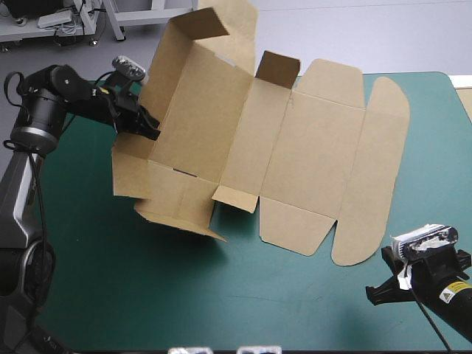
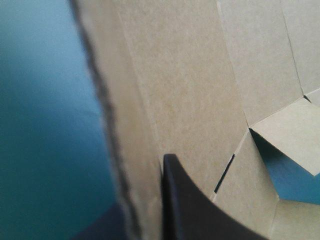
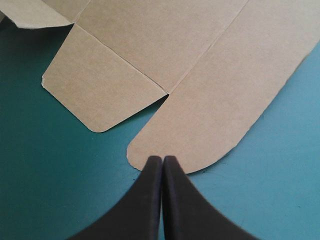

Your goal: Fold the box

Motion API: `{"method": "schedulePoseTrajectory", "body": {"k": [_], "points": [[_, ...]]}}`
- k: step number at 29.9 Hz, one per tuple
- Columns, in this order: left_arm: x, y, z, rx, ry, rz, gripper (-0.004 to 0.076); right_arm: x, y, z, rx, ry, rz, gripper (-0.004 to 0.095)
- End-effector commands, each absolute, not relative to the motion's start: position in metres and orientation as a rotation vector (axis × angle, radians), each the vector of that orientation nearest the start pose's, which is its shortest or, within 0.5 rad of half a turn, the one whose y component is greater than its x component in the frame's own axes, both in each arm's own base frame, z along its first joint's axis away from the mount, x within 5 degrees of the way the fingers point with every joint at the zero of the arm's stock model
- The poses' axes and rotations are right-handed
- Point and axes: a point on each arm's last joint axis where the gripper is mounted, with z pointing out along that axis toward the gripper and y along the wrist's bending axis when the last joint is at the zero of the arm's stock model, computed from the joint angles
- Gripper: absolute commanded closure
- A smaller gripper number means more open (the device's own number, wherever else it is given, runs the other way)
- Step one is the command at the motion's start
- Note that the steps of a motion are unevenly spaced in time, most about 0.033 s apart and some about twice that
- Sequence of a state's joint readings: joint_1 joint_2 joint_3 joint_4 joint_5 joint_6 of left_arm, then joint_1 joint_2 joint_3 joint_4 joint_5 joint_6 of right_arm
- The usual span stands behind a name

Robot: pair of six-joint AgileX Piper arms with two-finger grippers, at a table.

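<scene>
The brown box (image 1: 295, 147) lies as a cut sheet across the middle of the table, its left part lifted. A tall wall panel (image 1: 192, 96) stands raised on the left, with a small flap (image 1: 279, 68) upright at the far edge. My left gripper (image 1: 151, 129) is shut on that raised wall's left edge. In the left wrist view one black finger (image 2: 190, 205) presses the board (image 2: 200, 75). My right gripper (image 1: 380, 276) is shut and holds nothing. It hovers over the cover at the rounded end of the flat lid flap (image 3: 215, 115), beside a smaller rounded side flap (image 3: 100, 85).
Bare teal-green cover (image 1: 221, 295) stretches along the near side of the table, in front of the box. A thin tan strip (image 1: 465, 103) shows at the table's right edge.
</scene>
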State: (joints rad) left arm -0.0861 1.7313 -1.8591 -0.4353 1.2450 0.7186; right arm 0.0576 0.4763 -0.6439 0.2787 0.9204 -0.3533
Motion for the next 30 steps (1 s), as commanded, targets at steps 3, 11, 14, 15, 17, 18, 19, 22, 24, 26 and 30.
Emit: {"method": "schedulePoseTrajectory", "body": {"k": [3,11,14,15,17,18,19,22,24,26,30], "points": [[0.334,-0.107,0.456,1.153,2.085,-0.151,0.0731,0.077,0.025,0.33,-0.332,2.091,0.205,0.0921],[0.325,-0.159,0.452,1.339,1.968,0.266,0.0733,0.081,0.024,0.341,-0.221,2.014,0.237,0.0921],[0.322,-0.179,0.453,1.323,1.895,0.215,0.0733,0.082,0.024,0.343,-0.196,1.996,0.244,0.0921],[0.322,-0.183,0.452,1.327,1.878,0.209,0.0733,0.082,0.024,0.343,-0.187,1.993,0.248,0.0921],[0.322,-0.19,0.447,1.35,1.84,0.23,0.0733,0.082,0.023,0.344,-0.173,1.986,0.25,0.0921],[0.322,-0.192,0.444,1.369,1.834,0.234,0.0733,0.082,0.022,0.346,-0.168,1.981,0.242,0.0921],[0.322,-0.194,0.441,1.385,1.831,0.232,0.0733,0.082,0.022,0.348,-0.161,1.975,0.234,0.0921],[0.321,-0.198,0.426,1.461,1.832,0.238,0.0733,0.081,0.018,0.363,-0.125,1.944,0.208,0.0921],[0.318,-0.201,0.418,1.496,1.821,0.24,0.0733,0.082,0.016,0.375,-0.103,1.924,0.187,0.0921],[0.313,-0.201,0.412,1.506,1.789,0.251,0.0733,0.084,0.015,0.388,-0.101,1.903,0.165,0.0921],[0.295,-0.201,0.412,1.495,1.662,0.3,0.0733,0.1,0.015,0.406,-0.106,1.906,0.153,0.0921]]}}
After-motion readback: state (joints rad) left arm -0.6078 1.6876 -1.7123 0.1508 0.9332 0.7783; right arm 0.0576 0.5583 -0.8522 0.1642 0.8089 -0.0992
